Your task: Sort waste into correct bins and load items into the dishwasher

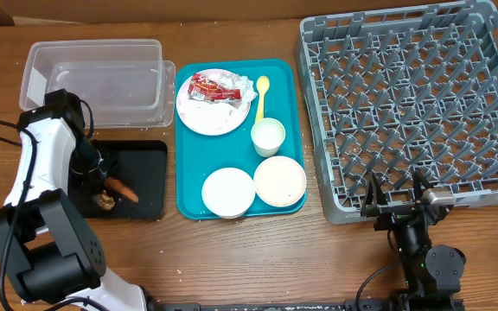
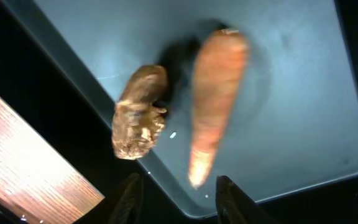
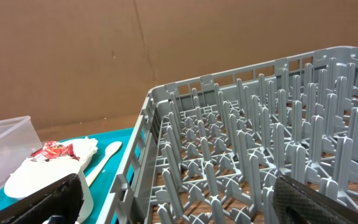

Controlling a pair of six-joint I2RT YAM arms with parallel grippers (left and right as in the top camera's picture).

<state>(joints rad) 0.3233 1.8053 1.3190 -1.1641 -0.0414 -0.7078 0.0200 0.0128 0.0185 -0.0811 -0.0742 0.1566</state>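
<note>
In the left wrist view the orange carrot stick (image 2: 213, 99) and the brown food chunk (image 2: 138, 112) lie side by side on the black tray (image 2: 303, 93). My left gripper (image 2: 179, 196) hovers just over them, open, its fingers not touching the carrot. Overhead, that gripper (image 1: 102, 177) is above the tray's left part, by the carrot (image 1: 124, 192). The plate (image 1: 210, 117) carries the red-and-white wrapper (image 1: 213, 86) and a napkin (image 1: 242, 86). My right gripper (image 1: 396, 197) stands open at the grey dish rack's (image 1: 413, 104) near edge, holding nothing.
A teal tray (image 1: 188, 203) holds the plate, a yellow spoon (image 1: 262, 93), a white cup (image 1: 268, 136) and two white bowls (image 1: 228, 192) (image 1: 280, 181). The clear tub (image 1: 93, 78) sits behind the black tray. The rack's pegs (image 3: 260, 155) fill the right wrist view.
</note>
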